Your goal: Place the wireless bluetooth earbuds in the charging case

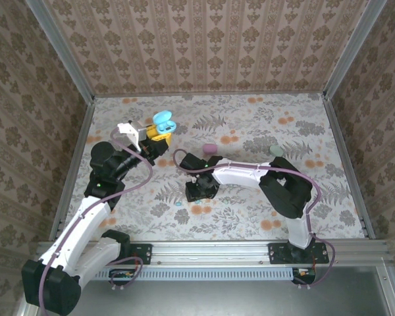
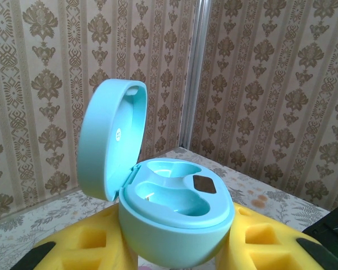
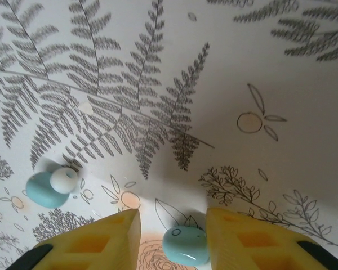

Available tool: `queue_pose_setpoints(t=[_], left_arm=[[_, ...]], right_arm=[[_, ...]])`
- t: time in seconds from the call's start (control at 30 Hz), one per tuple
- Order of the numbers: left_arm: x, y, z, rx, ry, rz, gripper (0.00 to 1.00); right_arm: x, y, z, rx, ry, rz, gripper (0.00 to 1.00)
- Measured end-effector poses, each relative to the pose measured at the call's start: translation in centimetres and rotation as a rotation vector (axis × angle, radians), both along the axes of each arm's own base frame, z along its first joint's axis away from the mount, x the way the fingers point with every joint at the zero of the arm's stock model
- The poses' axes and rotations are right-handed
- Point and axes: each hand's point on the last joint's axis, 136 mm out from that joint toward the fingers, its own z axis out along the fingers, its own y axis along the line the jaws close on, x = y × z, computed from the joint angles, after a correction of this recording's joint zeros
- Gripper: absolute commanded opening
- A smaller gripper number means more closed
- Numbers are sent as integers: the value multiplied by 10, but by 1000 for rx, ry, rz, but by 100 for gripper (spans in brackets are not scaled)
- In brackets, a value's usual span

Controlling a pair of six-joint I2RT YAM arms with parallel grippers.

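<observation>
Right end effector (image 3: 173, 225) is nose-down over the worktop (image 3: 225, 67), jaws released and straddling a teal earbud (image 3: 185, 246). The bud sits against or just beside one yellow pad, with a visible gap to the other. Not clamped.

Second earbud (image 3: 48, 187), teal with a white tip, lies on the worktop off to the side, apart from the jaws.

Handling, my read:
- Tiny, light, hard glossy shell, rounded all over, so likely slippery.
- An off-centre pinch will probably squirt it out sideways.
- Centre it first, then grip across the widest part of the body, low to the worktop, with gentle force.
- The soft-looking pads should help.

Containers:
- Charging case (image 2: 177, 216), light blue, is clenched between the pads of the left end effector (image 2: 174, 242) and held up off the worktop.
- Lid (image 2: 110, 138) is hinged open, standing roughly upright.
- Both wells (image 2: 174, 194) are empty. Dark patch (image 2: 204, 184) sits on the inner deck.
- Pink case (image 1: 209, 149) and mint case (image 1: 274, 151) sit on the worktop further back. Can't tell what is in them.
</observation>
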Motion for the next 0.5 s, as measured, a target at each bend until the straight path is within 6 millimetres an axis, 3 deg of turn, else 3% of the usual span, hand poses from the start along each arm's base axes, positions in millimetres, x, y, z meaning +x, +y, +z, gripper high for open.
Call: queue_pose_setpoints(t=[0.5], left_arm=[[0,0,0,0,0,0,29]], right_arm=[[-14,-2,-5,6,51,29,33]])
